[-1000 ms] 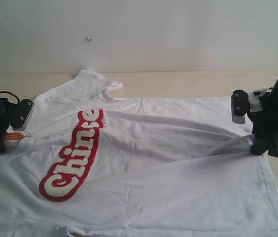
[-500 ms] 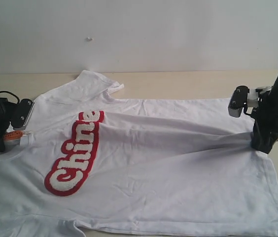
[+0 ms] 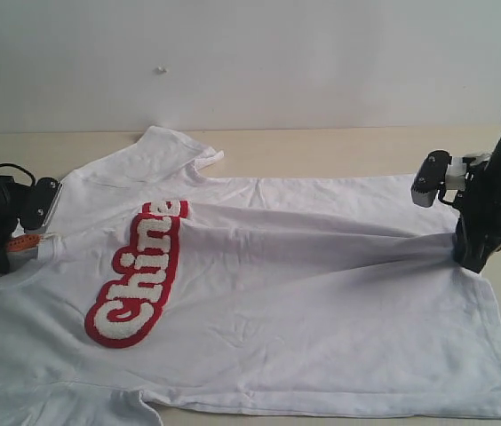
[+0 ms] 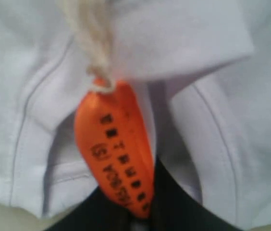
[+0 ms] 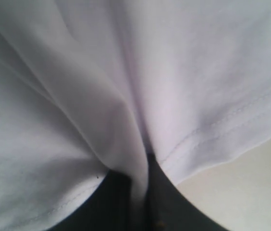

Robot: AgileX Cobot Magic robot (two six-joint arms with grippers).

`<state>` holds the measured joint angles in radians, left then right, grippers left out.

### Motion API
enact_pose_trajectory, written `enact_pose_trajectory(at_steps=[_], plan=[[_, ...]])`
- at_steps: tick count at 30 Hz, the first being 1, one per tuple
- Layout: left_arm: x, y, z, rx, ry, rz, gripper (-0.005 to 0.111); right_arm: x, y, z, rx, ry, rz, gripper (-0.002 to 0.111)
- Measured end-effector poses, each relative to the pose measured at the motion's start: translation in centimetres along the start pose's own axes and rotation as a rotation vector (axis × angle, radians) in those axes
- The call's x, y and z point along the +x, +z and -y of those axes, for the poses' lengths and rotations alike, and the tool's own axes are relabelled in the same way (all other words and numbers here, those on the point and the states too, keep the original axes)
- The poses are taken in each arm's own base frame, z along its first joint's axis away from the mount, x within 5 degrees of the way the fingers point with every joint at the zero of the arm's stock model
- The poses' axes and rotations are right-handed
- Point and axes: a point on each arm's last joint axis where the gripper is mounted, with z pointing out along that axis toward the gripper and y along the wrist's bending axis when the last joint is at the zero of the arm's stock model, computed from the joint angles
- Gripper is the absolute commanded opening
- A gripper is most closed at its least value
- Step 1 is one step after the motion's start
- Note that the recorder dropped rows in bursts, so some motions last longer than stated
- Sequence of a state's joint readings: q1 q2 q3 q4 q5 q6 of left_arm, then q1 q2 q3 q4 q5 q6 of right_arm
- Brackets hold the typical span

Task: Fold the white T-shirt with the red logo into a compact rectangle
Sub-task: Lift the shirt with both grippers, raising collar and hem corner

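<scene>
Here we have the wrinkled white cotton T-shirt [image 3: 322,302] flat on the pale counter [image 3: 339,146], stretched lengthwise between our arms. The left gripper [image 3: 28,253] pinches its collar near the fuzzy red-outlined logo [image 3: 139,275], and the right gripper [image 3: 470,260] pinches the hem, well apart from that logo.

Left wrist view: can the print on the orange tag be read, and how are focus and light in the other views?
Left wrist view: soft focus, print on the orange tag barely readable. Right wrist view: the white T-shirt is mildly soft, grey shadows in its folds. Exterior view: even light, no glare, red logo clear.
</scene>
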<state>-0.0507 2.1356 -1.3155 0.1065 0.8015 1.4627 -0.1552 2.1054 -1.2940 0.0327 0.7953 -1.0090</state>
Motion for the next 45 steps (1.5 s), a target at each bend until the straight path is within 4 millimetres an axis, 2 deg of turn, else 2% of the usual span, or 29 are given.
enact_pose_trajectory(at_steps=[23,29,33,37,45], plan=[[0.0,0.0,0.0,0.004,0.001,-0.002,0.000,0.0,0.0,0.0,0.009,-0.018,-0.011,0.000],[0.0,-0.4,0.0,-0.007,0.021,-0.001,0.000,0.0,-0.9,-0.1,0.031,-0.091,0.014,0.000],[0.1,-1.2,0.1,-0.032,0.035,0.000,0.000,-0.1,-3.0,-0.2,0.071,-0.134,0.045,0.000],[0.2,-2.8,0.7,-0.041,0.043,0.001,0.000,-0.2,-5.6,-0.3,0.121,-0.151,0.090,0.000],[0.6,-10.2,0.2,-0.208,0.021,0.042,0.000,-0.3,-10.1,-1.2,0.178,-0.174,0.189,0.000]])
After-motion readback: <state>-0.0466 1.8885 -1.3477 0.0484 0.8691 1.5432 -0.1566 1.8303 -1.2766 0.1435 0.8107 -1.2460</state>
